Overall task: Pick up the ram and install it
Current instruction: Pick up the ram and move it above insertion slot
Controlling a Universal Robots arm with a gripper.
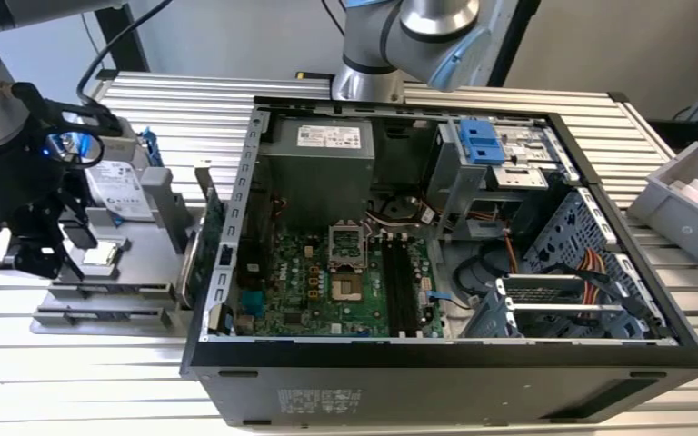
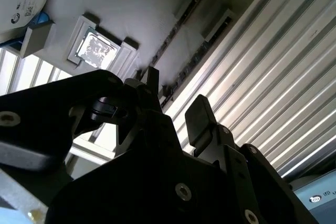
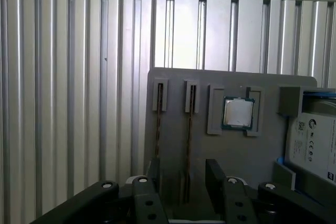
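Two ram sticks (image 3: 190,129) (image 3: 158,124) stand on edge in narrow slots of a grey fixture plate (image 3: 173,93). In the first wrist view my gripper (image 3: 185,177) is open above them, its black fingers (image 3: 214,174) on either side of the stick nearer the processor chip. The second wrist view has the open gripper (image 2: 176,98) over the same plate. In the exterior view the gripper (image 1: 34,259) hangs over the plate (image 1: 143,263) at the exterior view's left, beside the open computer case (image 1: 446,363). Black memory slots (image 1: 400,291) lie on the green motherboard (image 1: 313,291).
A processor chip (image 3: 238,113) and a silver hard drive (image 3: 315,140) sit on the same plate. A second arm (image 1: 410,36) stands behind the case. Grey bins (image 1: 689,200) are at the exterior view's right. The table is ribbed aluminium (image 3: 68,77).
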